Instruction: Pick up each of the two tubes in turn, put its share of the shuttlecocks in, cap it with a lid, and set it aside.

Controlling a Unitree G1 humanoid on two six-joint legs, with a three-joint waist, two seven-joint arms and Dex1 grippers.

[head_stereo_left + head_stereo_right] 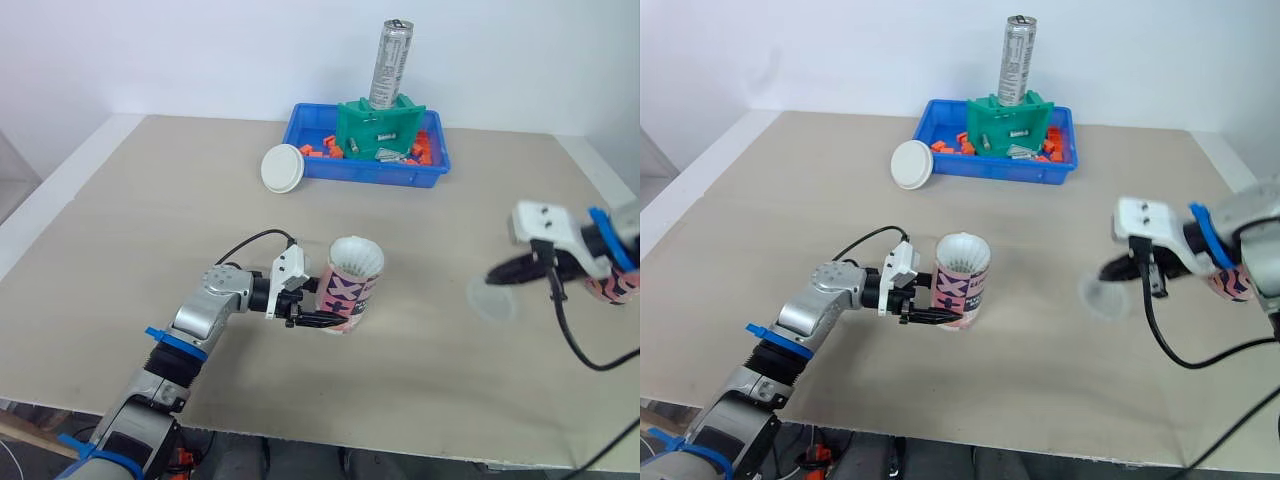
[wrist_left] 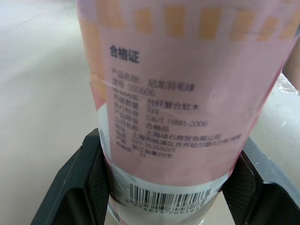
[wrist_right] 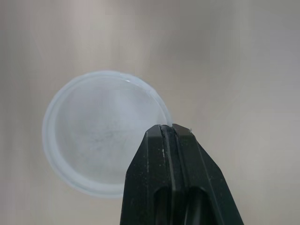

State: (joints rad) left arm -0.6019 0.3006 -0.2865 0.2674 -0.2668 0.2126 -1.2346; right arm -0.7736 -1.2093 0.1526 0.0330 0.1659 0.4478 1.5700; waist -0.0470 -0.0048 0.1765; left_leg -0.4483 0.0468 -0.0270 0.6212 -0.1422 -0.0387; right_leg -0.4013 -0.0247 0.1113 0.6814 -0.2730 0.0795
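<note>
Nearest, left of centre on the table, the left gripper clamps the tube low down, just above its base, one black finger on each side of its round body. The tube is pink with a printed label. It stands roughly upright, long axis vertical, open mouth up, with a white shuttlecock showing at the mouth. Whether its base touches the table cannot be told. It is probably light, thin-walled and smooth, so a hard squeeze could dent it and a loose one let it slip. The low hold leaves the mouth free for capping.

To the right, well apart from the tube, the right gripper has its fingers pressed together on the rim of a clear lid. The lid looks thin, light and bendy, with its flat face turned to the wrist. Just behind that arm is a second tube, partly hidden.

Farther back, a white lid lies beside a blue bin, which holds a green stand with a metal can upright on it
</note>
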